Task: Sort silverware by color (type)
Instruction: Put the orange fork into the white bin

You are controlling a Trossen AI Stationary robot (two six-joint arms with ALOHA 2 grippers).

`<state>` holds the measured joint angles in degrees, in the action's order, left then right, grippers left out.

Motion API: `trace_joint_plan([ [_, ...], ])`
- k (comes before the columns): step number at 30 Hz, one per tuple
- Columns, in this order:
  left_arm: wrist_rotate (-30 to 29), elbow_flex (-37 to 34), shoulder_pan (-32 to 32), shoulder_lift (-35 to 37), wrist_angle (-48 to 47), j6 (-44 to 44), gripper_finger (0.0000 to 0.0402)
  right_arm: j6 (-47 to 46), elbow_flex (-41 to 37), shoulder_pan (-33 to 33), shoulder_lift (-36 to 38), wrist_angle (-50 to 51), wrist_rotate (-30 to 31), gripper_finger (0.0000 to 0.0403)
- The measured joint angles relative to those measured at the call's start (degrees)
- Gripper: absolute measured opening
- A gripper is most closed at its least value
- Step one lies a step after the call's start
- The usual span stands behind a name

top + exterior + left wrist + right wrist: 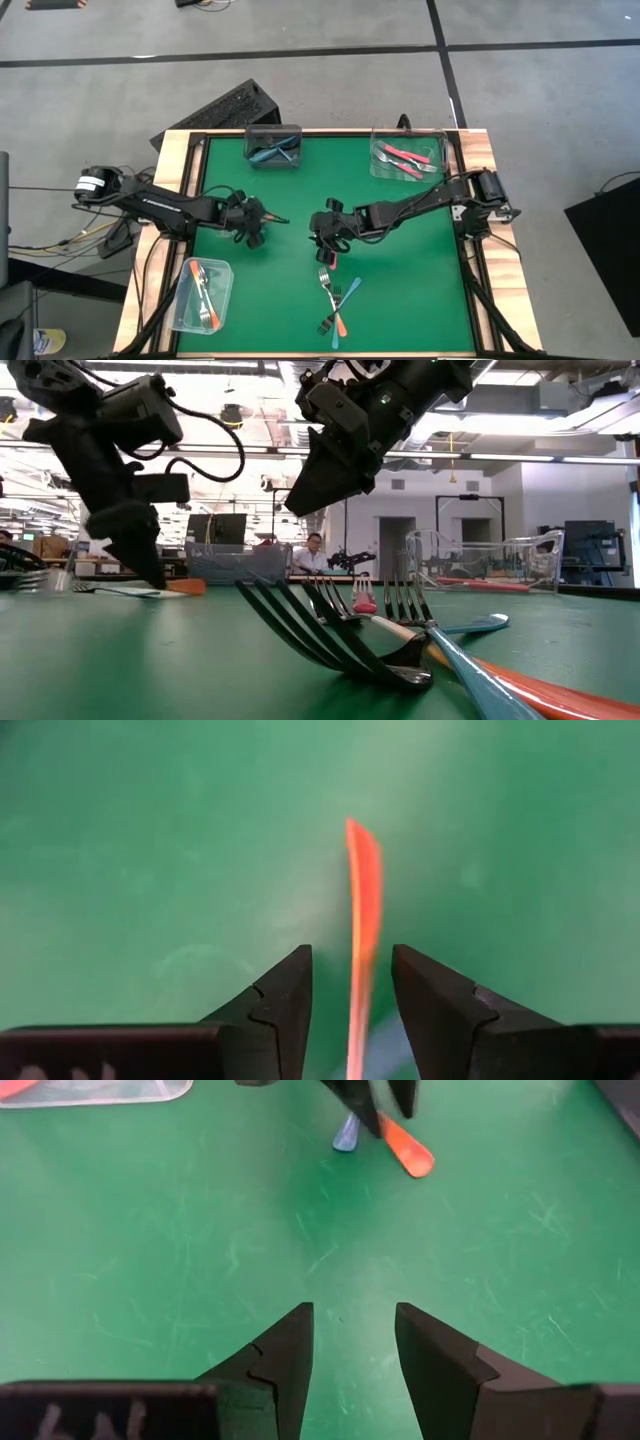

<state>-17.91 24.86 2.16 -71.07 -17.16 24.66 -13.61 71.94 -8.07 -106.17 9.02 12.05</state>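
Between the fingers of the left tool (350, 1005), low over the green counter (400, 260), runs an orange fork (362, 920), its handle not yet gripped. The right tool (324, 240) hangs nearby with its fingers spread and nothing between them. Just in front of that right tool a few forks (335, 305) lie crossed in a small pile, one blue-handled, one orange-handled.
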Motion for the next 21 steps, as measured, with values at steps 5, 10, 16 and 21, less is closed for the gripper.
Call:
trace_joint_plan([
  [5,0.59,1.42,-0.31,-0.59,-1.55,-3.14,0.0128,0.14,0.0,0.34,0.0,-0.03,0.0,0.0168],
  [10,1.07,1.4,-2.25,-3.36,-3.54,-2.57,0.0128,0.13,0.0,0.34,0.0,-0.51,0.0,0.0168],
  [16,3.23,1.95,-2.65,-4.5,-3.59,-2.9,0.0128,0.13,0.0,0.34,-0.02,-0.32,0.0,0.0168],
  [21,3.28,5.35,-2.68,-0.22,-10.07,-2.14,0.0128,0.11,0.0,0.34,-0.02,-0.03,0.0,0.0168],
])
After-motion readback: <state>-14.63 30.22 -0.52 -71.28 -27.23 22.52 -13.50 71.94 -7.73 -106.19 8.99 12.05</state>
